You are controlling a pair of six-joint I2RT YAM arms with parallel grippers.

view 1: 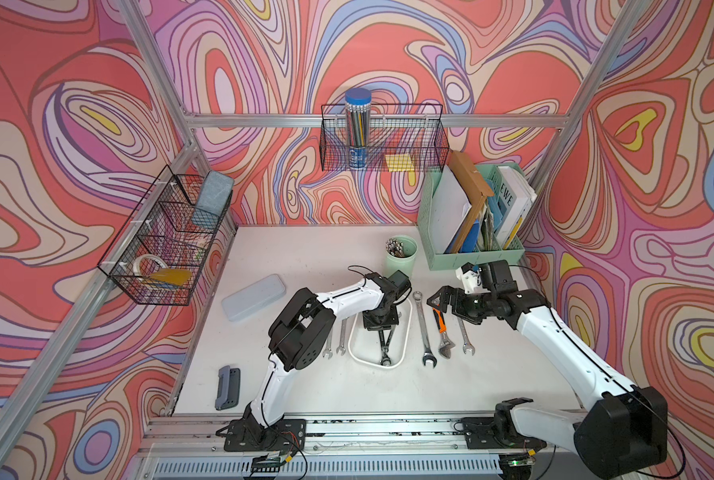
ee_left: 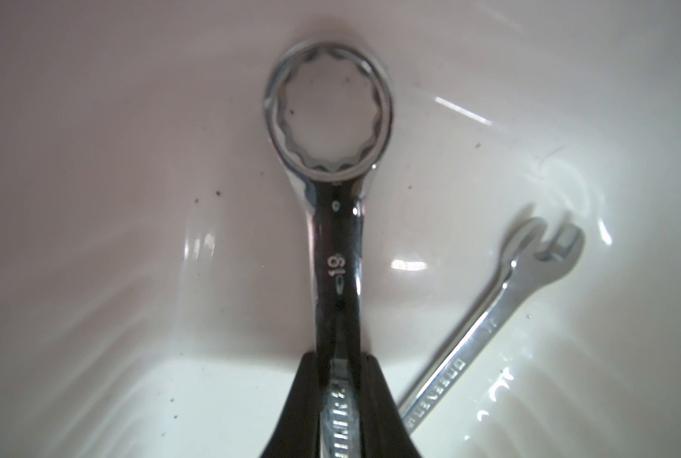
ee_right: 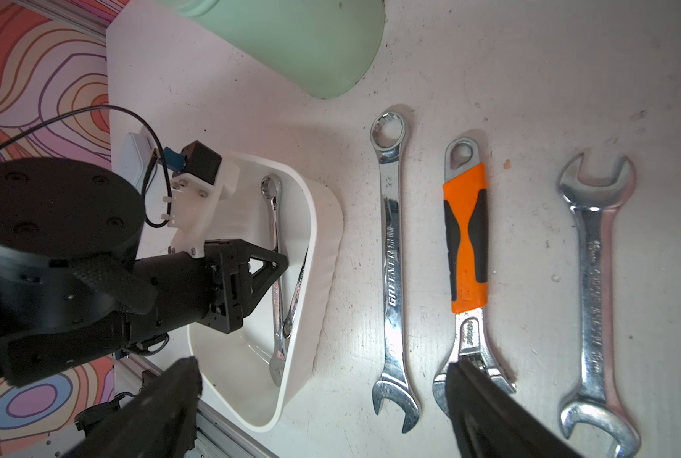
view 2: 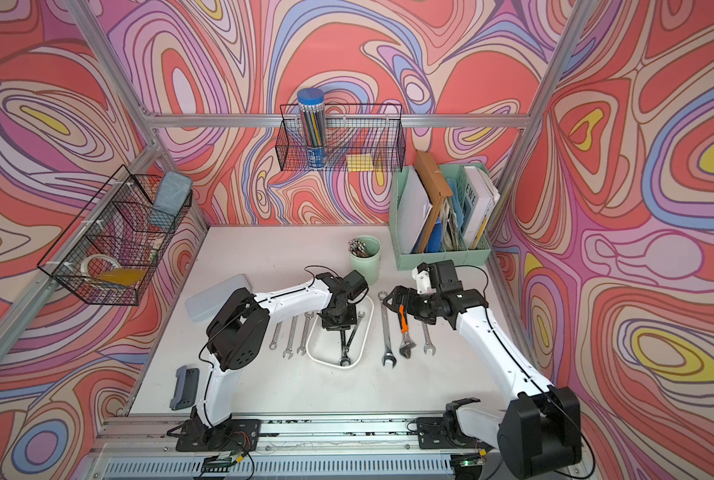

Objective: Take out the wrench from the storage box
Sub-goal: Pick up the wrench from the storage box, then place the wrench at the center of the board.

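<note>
The storage box (view 1: pixel 409 328) is a shallow white tray mid-table, seen in both top views (view 2: pixel 366 332). My left gripper (view 1: pixel 384 337) reaches down into it. In the left wrist view its black fingers (ee_left: pixel 303 396) are shut on the shank of a chrome wrench (ee_left: pixel 336 246) marked 19, whose ring end points away from the jaws. A smaller wrench (ee_left: pixel 485 321) lies beside it in the box. I cannot tell whether the held wrench is off the floor of the box. My right gripper (ee_right: pixel 323 366) hangs open, right of the box.
Right of the box lie a long wrench (view 1: pixel 423 328), an orange-handled adjustable wrench (view 1: pixel 441 328) and an open-ended wrench (view 1: pixel 464 336). Three small wrenches (view 2: pixel 290 336) lie left of it. A green cup (view 1: pixel 401 253) and file organizer (view 1: pixel 471 249) stand behind, and a translucent case (view 1: pixel 253 297) lies to the left.
</note>
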